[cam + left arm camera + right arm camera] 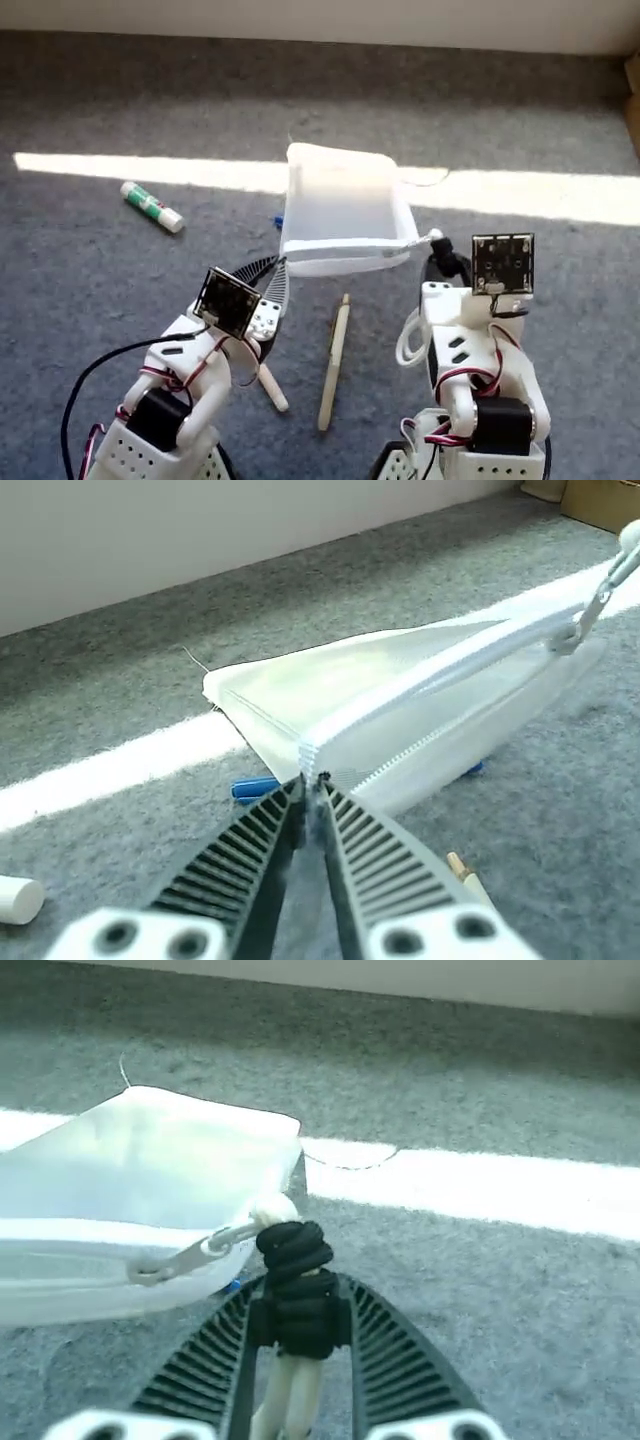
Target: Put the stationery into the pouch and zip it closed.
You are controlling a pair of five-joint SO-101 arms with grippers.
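Nearest to the high camera, a long wooden pencil (333, 362) lies on the grey carpet (100, 300) between the two arms. A shorter pale stick (272, 388) lies just beside the left arm; what it is, I cannot tell.

A little farther, the left gripper (310, 785) is clenched on the near left corner of the pouch (400, 690), at the end of the zipper, with its ribbed fingers (365, 855) pressed together on the thin edge. In this view the two rows of zipper teeth stand apart, so the pouch is open.

The right gripper (297, 1295) grasps the black knotted cord (293, 1260) at the near right corner of the pouch. The cord ends in a white bead (272, 1209), and a metal zipper pull (175, 1262) joins it to the pouch.

The white, half-transparent pouch (340, 200) rests on the carpet between and just beyond the two grippers. A blue pen (255, 788) sticks out from under its left side.

Farther to the left, well apart from the pouch, lies a glue stick (152, 206) with a green label, at the edge of a bright band of sunlight. Behind all is a pale wall (300, 15).
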